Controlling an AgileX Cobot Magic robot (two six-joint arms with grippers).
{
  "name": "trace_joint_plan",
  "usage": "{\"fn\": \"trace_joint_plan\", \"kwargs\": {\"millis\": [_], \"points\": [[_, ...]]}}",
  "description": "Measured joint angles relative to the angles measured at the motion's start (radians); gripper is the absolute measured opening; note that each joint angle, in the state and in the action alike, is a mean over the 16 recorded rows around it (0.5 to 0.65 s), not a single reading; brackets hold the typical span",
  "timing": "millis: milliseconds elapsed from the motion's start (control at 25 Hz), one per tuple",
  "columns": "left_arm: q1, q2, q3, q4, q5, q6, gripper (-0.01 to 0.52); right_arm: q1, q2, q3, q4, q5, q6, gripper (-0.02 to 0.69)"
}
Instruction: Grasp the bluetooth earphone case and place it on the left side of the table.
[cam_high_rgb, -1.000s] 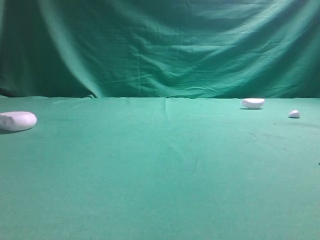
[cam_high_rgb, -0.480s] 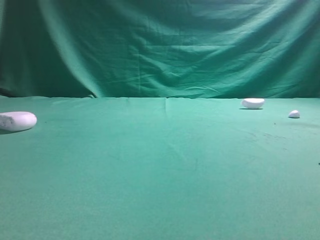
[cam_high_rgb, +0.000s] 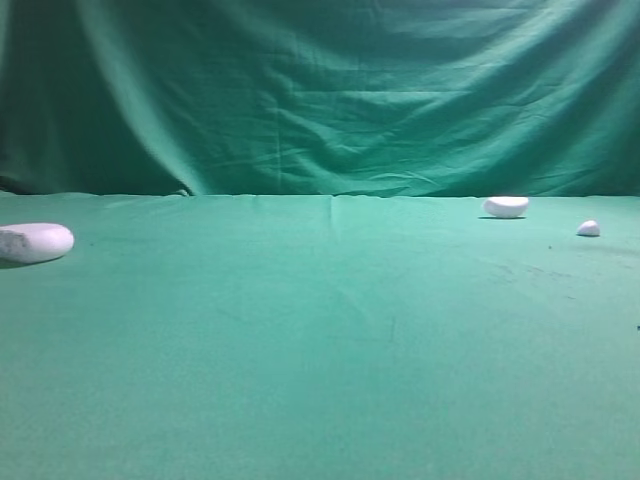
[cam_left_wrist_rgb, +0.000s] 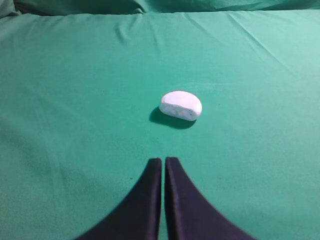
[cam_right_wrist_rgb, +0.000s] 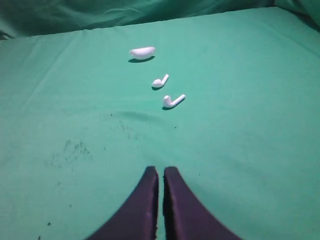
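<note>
On table's (cam_high_rgb: 320, 350) left, earphone case (cam_high_rgb: 35, 242).

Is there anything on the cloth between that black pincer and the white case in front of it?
No. In the left wrist view, only bare green cloth lies between the left gripper and the bluetooth earphone case.

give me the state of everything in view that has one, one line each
smooth white rounded earphone case: lying flat at the table's left edge, nothing holding it
white half-oval bowl-like piece: resting far right, apart from the case
two small white earbuds: loose on the cloth, outside the case
left end effector: shut, empty
right end effector: shut, empty
green cloth-covered table: smooth, lightly creased
</note>
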Motion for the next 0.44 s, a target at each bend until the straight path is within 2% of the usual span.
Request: {"fn": "trace_joint_plan", "kwargs": {"millis": [440], "points": [[0.000,0.000,0.000,0.000,0.000,0.000,0.000,0.000,0.000,0.003,0.004,-0.010,0.000,0.000]]}}
